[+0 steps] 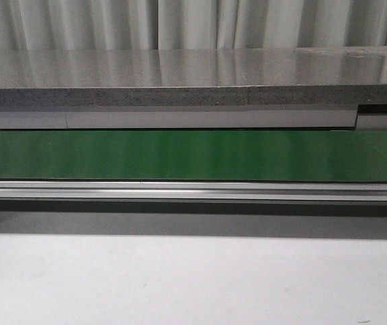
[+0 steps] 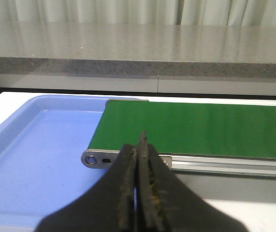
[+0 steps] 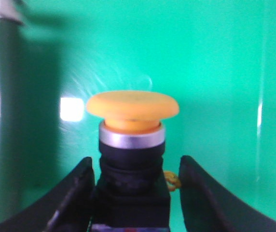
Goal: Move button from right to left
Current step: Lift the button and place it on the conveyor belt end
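The button has a yellow-orange mushroom cap, a silver ring and a black blocky body. It lies on its side on the green conveyor belt in the right wrist view. My right gripper is open with a finger on each side of the black body. One finger is close against the body and a gap shows at the other. My left gripper is shut and empty, by the end of the belt. Neither the button nor the grippers show in the front view.
A light blue tray lies beside the belt's end. The belt runs across the front view with a metal rail along its near side. A grey stone counter stands behind it, and white tabletop lies in front.
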Controlling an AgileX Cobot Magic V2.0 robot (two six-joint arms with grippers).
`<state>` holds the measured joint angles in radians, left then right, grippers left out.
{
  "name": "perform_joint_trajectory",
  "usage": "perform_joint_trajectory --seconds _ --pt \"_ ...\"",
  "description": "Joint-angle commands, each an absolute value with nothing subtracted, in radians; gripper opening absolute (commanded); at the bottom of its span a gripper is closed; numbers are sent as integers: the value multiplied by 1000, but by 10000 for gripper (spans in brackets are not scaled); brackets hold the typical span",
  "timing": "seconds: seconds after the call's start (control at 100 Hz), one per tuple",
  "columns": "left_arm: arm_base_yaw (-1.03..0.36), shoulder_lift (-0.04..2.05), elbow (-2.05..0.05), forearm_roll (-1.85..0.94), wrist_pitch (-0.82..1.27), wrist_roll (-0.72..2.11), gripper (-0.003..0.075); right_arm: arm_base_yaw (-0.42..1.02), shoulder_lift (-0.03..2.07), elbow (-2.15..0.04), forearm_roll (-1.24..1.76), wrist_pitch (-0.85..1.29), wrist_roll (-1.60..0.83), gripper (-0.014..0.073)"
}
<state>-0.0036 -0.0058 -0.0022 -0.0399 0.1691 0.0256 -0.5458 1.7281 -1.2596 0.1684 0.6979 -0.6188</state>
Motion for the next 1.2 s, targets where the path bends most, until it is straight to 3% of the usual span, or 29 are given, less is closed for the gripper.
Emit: perform_joint_trajectory --seconds 0.0,0.31,0.76,0.85,0.95,1.02,1.07,1.19 --pt "-3 -36 44 -42 92 23 -20 -517 1623 -1287 198 710 -606 -15" --pt "-3 -36 44 -42 92 23 -20 -349 1612 -1287 207 775 -290 -11" --pt "-3 -36 44 -42 92 23 -20 -216 1740 -1287 205 853 -268 4" --pt "-3 -36 44 -42 92 23 -20 -216 1740 -1287 205 854 -268 144" --pt "-3 -36 44 -42 92 23 -20 -216 1740 -1287 205 854 -268 452" --pt "-3 -36 44 -42 92 23 -20 -216 1732 -1287 205 844 -268 617" --pt "-3 -36 44 -42 92 23 -20 -216 1719 -1287 206 835 -267 668" --pt "-3 -36 44 -42 92 23 -20 -216 1675 -1287 211 821 -267 639"
